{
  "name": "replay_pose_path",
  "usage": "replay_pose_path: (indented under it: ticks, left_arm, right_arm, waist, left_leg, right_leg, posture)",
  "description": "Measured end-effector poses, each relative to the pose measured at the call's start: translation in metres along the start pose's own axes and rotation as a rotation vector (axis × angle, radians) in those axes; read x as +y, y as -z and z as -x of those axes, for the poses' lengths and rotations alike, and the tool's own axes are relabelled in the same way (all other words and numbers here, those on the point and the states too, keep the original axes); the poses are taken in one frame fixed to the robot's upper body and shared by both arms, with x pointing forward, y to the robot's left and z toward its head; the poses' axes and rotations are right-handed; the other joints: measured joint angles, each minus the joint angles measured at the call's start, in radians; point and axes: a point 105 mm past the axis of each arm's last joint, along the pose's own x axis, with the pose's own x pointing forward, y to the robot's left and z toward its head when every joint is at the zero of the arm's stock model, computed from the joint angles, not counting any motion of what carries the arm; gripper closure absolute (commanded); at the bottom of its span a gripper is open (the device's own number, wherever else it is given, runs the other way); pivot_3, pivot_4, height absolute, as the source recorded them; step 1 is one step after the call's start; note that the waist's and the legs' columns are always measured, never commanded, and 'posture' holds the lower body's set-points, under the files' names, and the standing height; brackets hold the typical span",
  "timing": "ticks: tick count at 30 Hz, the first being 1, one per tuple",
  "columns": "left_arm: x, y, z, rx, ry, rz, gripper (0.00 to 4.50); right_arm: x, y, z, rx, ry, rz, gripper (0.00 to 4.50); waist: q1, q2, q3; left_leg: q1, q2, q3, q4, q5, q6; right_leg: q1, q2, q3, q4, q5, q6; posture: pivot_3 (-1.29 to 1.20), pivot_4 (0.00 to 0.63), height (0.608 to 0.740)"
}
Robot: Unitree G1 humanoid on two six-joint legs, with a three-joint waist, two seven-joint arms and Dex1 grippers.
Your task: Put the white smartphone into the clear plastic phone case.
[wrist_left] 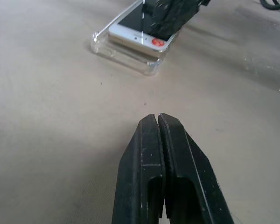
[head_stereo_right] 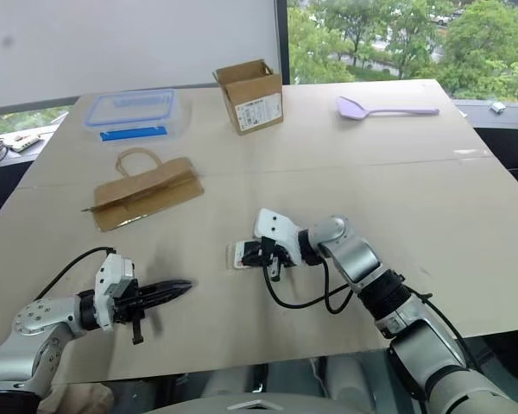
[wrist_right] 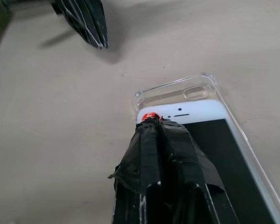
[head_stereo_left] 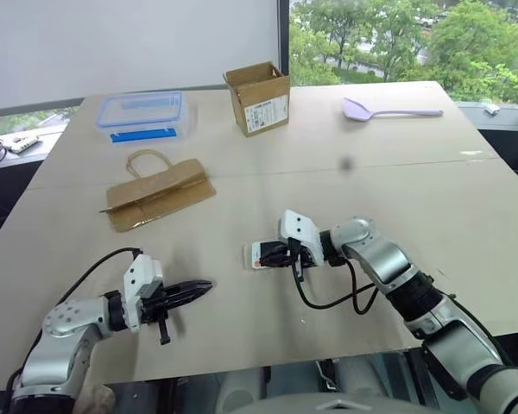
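The white smartphone [wrist_right: 210, 140] lies screen up on the clear plastic phone case [wrist_right: 170, 93], directly beneath the tip of the right pincer [wrist_right: 151, 122]. The phone is offset along the case: the case's end with the camera cut-out projects beyond the phone's top edge, and in the left wrist view the near phone edge sits above the case rim, so it appears not fully seated. The right pincer is closed, holding nothing, its tip pressing on or just above the phone's top corner beside a red mark. The left pincer [wrist_left: 157, 122] is also closed and empty, hovering near the worktop [head_stereo_left: 397, 190], apart from the case on its left side.

Risks, as judged from this position:
- Pressure at one corner may tip the phone's opposite end up instead of seating it.
- With the case unrestrained, a push along the phone may slide both parts across the worktop.
- The taped tip may slip off the smooth glass.

Not determinable: whether the far end of the phone, hidden by the right pincer, is inside the case lip; whether the tip makes actual contact.
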Motion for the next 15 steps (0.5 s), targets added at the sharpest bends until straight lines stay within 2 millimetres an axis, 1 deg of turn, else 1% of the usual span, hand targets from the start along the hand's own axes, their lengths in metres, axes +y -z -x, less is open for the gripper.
replay_pose_path:
  ticks: [2, 4, 6, 9, 12, 13, 15]
  left_arm:
    - [0.000, 0.001, 0.000, 0.000, -0.001, 0.002, 4.46]
    - [0.000, 0.001, 0.000, -0.003, 0.002, -0.001, 4.46]
    - [0.001, 0.000, 0.000, -0.006, 0.005, -0.008, 4.46]
    - [0.002, -0.001, -0.001, -0.009, 0.008, -0.014, 4.46]
    - [0.002, 0.001, 0.000, -0.001, 0.006, -0.013, 4.46]
    - [0.002, 0.001, 0.000, 0.000, 0.006, -0.013, 4.46]
    - [0.003, 0.000, -0.001, 0.003, 0.010, -0.018, 4.46]
  right_arm:
    - [0.000, -0.014, 0.010, -0.042, 0.011, 0.005, 4.50]
    - [0.005, -0.021, 0.017, -0.050, 0.000, 0.012, 4.50]
    - [0.008, -0.023, 0.021, -0.041, -0.013, 0.013, 4.50]
    - [0.013, -0.016, 0.025, 0.008, -0.038, -0.003, 4.50]
    - [0.017, 0.002, 0.027, 0.101, -0.071, 0.000, 4.50]
    - [0.017, 0.003, 0.027, 0.109, -0.074, 0.001, 4.50]
    - [0.019, 0.015, 0.024, 0.158, -0.092, -0.002, 4.50]
  waist:
    - [0.000, 0.000, 0.000]
    - [0.001, -0.001, 0.001]
    - [0.001, -0.001, 0.002]
    - [0.000, -0.001, 0.004]
    - [0.001, -0.003, 0.007]
    - [0.000, -0.003, 0.008]
    - [0.001, -0.003, 0.008]
  left_leg:
    - [-0.011, 0.000, 0.001, 0.001, 0.000, 0.000]
    - [-0.012, 0.000, 0.001, 0.001, 0.000, 0.000]
    - [-0.012, 0.000, 0.001, 0.000, 0.000, 0.000]
    - [-0.012, 0.000, 0.001, 0.000, 0.000, 0.000]
    - [-0.012, 0.000, 0.001, 0.001, 0.000, 0.000]
    - [-0.012, 0.000, 0.001, 0.001, 0.000, 0.000]
    - [-0.012, 0.000, 0.001, 0.001, 0.000, 0.000]
  right_leg:
    - [-0.009, 0.001, -0.001, 0.000, 0.002, -0.003]
    - [-0.010, 0.002, -0.003, 0.000, 0.002, -0.004]
    - [-0.010, 0.002, -0.004, 0.000, 0.002, -0.004]
    - [-0.010, 0.002, -0.004, 0.000, 0.000, -0.001]
    - [-0.009, 0.001, -0.004, 0.000, -0.001, -0.001]
    - [-0.010, 0.001, -0.004, 0.000, -0.001, -0.001]
    - [-0.010, 0.002, -0.004, 0.000, -0.001, -0.001]
  posture:
    - [0.00, 0.150, 0.740]
    - [0.00, 0.150, 0.740]
    - [0.00, 0.150, 0.740]
    - [0.00, 0.150, 0.740]
    - [0.00, 0.150, 0.740]
    - [0.00, 0.150, 0.740]
    - [0.00, 0.150, 0.740]
